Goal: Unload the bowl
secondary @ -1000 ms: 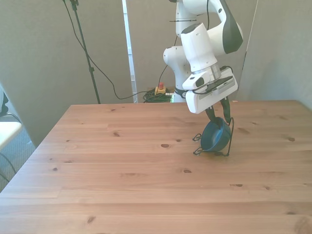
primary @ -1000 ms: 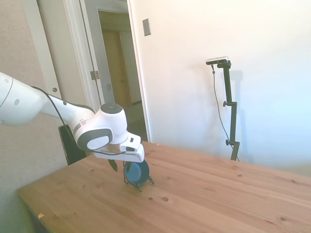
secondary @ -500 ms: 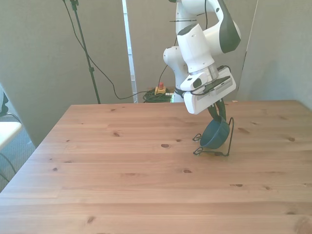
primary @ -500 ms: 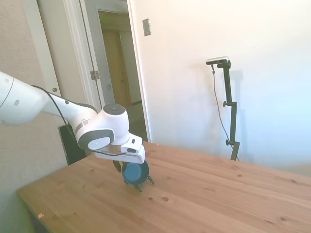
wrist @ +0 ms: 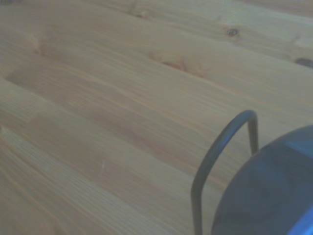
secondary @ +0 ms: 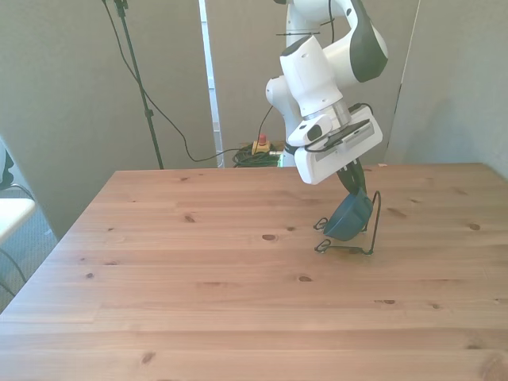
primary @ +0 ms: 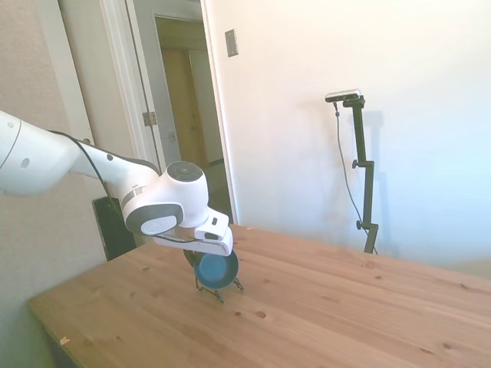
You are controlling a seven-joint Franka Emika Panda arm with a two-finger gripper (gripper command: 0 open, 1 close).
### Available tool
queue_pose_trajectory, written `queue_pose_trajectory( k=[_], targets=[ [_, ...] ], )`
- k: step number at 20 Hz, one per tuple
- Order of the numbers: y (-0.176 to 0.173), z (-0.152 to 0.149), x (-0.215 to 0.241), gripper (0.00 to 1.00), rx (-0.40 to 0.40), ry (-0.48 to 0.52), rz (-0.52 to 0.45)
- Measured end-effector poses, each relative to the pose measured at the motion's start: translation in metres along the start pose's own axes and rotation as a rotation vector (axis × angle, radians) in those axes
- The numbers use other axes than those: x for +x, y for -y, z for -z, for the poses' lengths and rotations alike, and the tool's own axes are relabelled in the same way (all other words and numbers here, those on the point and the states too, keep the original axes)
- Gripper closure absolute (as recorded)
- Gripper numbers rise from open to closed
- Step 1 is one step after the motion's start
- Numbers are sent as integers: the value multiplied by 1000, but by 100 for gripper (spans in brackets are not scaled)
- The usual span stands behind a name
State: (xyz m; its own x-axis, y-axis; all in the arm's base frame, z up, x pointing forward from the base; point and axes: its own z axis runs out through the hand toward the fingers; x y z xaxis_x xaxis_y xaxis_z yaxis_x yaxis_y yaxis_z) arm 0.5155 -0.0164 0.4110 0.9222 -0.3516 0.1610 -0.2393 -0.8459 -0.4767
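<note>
The dark blue-teal bowl (secondary: 349,217) hangs on edge, tilted, just above the base of a thin black wire stand (secondary: 373,226) on the wooden table (secondary: 198,278). My gripper (secondary: 354,189) comes down from above and is shut on the bowl's upper rim. From the side, the bowl (primary: 215,270) shows under the gripper (primary: 195,259), with the stand's feet (primary: 221,291) below it. Close up in the wrist view, the bowl (wrist: 271,191) fills one corner beside a loop of the wire stand (wrist: 217,152).
Bare planks of the table (primary: 345,322) spread all around the stand. A doorway (primary: 184,107) and a dark chair back (primary: 113,226) lie beyond the table's far side in the side view. Cables hang behind the table in the front view.
The gripper has risen a little with the bowl, tipping it further and drawing it up within the wire stand. The stand has not moved.
</note>
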Motion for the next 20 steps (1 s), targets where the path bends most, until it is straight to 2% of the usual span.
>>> queue_pose_trajectory(
  k=[4, 8, 11, 15, 20],
  targets=[
    [3, 14, -4, 100, 13, -6, 6],
    [2, 44, -22, 100, 22, 14, 24],
    [-4, 67, -45, 100, -23, 28, 49],
    [-14, 89, -76, 100, -121, 56, 40],
    [-30, 81, -98, 100, -246, 159, -11]
  ],
)
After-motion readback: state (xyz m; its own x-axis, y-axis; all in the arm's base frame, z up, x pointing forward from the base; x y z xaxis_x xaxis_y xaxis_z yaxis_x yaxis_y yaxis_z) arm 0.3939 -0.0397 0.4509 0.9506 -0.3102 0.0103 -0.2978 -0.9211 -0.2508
